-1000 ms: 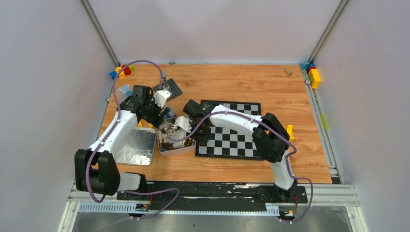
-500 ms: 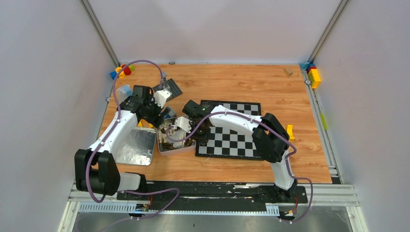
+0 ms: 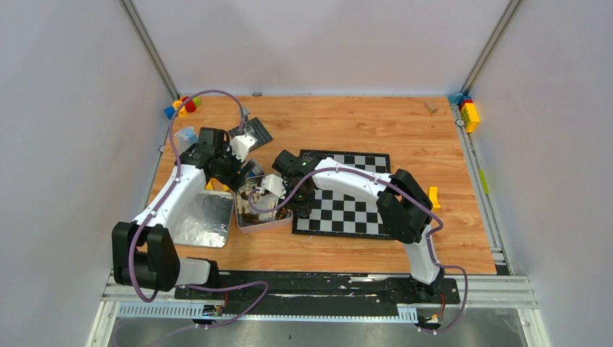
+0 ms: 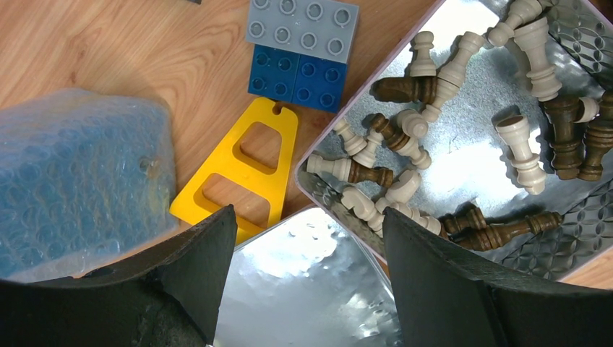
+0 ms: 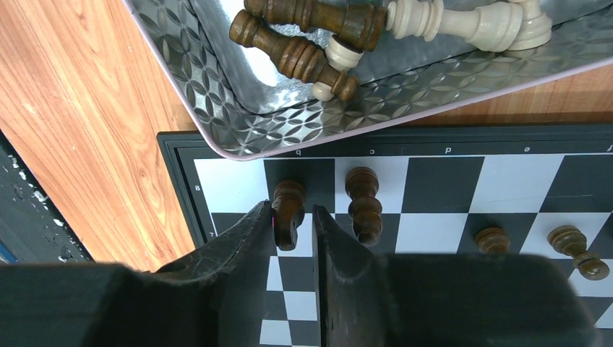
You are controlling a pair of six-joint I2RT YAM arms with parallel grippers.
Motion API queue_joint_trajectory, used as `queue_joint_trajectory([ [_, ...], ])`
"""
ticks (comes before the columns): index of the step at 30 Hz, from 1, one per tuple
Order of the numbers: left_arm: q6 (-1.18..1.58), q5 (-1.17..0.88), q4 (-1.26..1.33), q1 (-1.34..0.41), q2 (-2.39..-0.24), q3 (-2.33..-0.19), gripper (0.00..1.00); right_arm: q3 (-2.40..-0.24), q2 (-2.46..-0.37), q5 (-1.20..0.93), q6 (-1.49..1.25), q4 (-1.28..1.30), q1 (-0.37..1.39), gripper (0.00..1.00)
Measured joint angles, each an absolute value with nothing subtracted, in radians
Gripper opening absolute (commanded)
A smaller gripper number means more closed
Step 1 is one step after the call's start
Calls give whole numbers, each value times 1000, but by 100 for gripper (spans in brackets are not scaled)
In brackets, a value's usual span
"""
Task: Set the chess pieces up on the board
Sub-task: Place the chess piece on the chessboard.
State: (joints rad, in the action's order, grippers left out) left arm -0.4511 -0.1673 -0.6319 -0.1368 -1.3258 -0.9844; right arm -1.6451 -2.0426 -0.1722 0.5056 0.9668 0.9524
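The board (image 5: 506, 181) lies under my right gripper (image 5: 293, 217), whose jaws stand slightly apart around an upright dark brown chess piece (image 5: 288, 206) near the board's corner. The piece leans on the left finger, with a gap to the right finger. Another dark piece (image 5: 363, 202) stands beside it, and two dark pawns (image 5: 491, 238) stand further right. The metal tin (image 4: 463, 152) holds several cream and brown chess pieces (image 4: 405, 137) lying loose. My left gripper (image 4: 307, 217) hangs open over the tin's corner with nothing between its fingers. From above, the board (image 3: 347, 217) lies right of the tin (image 3: 253, 220).
A shiny lid (image 4: 311, 282) lies under the left fingers. Beside it are a yellow plastic part (image 4: 246, 170), blue (image 4: 296, 72) and grey (image 4: 302, 29) bricks, and a bubble-wrap bag (image 4: 79, 166). Coloured bricks sit at the far corners (image 3: 184, 106) (image 3: 468, 112). A yellow brick (image 3: 434, 196) is right of the board.
The right jaws have parted a little from the dark piece standing on the board. Neither arm has visibly shifted, and the left gripper stays open.
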Motion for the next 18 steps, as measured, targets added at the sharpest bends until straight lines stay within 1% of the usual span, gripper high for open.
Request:
queue_joint_trajectory([
  [4,-451,-168,-632,-137,-1327,-984,81,-1645,-2043,-171,502,966,952,35],
  [12,-451,-171,-632,-137,-1330,-984,82,-1645,-2042,-174,484,957,952,52],
  [18,-451,-178,-632,-136,-1330,-984,83,-1645,-2014,-198,452,941,940,54],
])
